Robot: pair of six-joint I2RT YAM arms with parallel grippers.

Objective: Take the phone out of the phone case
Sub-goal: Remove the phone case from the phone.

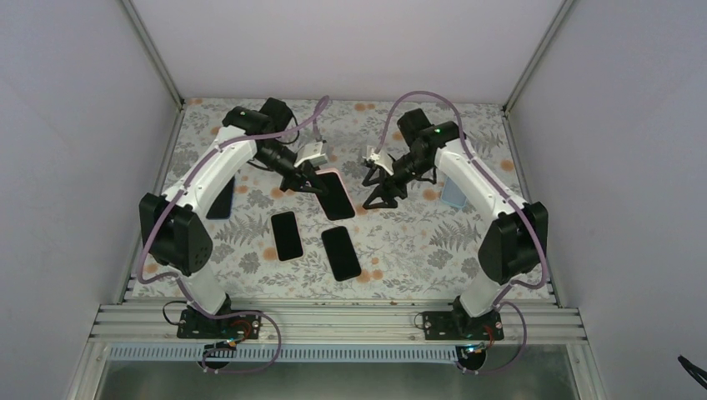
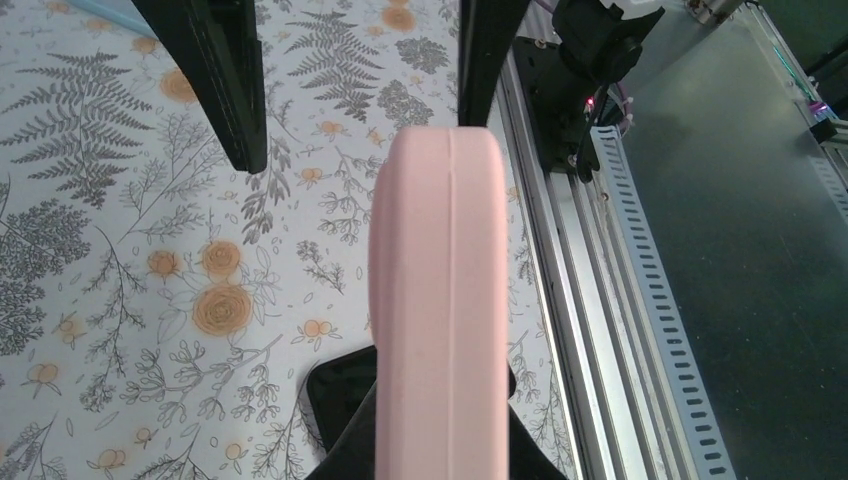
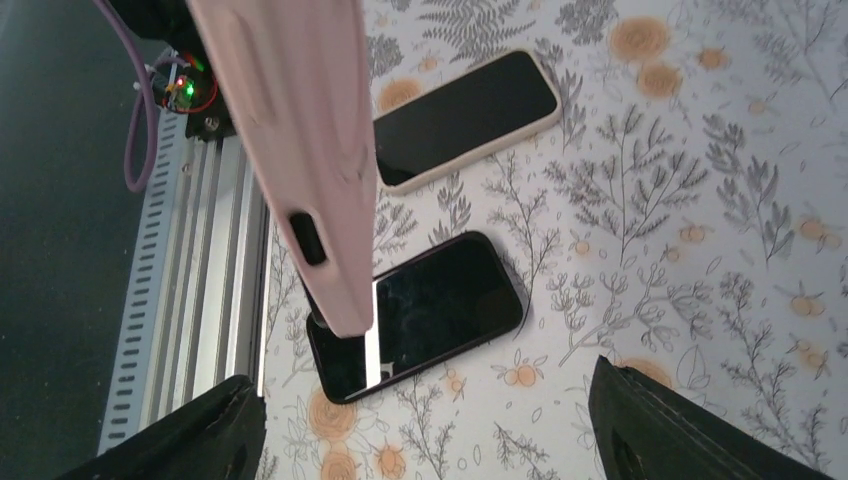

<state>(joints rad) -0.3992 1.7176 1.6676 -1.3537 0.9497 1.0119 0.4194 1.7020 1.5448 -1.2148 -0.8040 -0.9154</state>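
My left gripper (image 1: 307, 180) is shut on a phone in a pink case (image 1: 337, 194) and holds it above the table, one end in the jaws. In the left wrist view the pink case's edge (image 2: 440, 290) fills the middle, and my left gripper (image 2: 440, 450) clamps it at the bottom. My right gripper (image 1: 378, 192) is open and empty, just right of the case. In the right wrist view the pink case (image 3: 300, 150) hangs at upper left, apart from the wide-open right gripper (image 3: 425, 410).
Two other phones lie on the floral table: a black one (image 1: 286, 235) and one in a light case (image 1: 341, 252); both show in the right wrist view (image 3: 420, 315) (image 3: 465, 115). A light blue case (image 1: 451, 193) lies at the right. A dark flat object (image 1: 222, 200) lies by the left arm.
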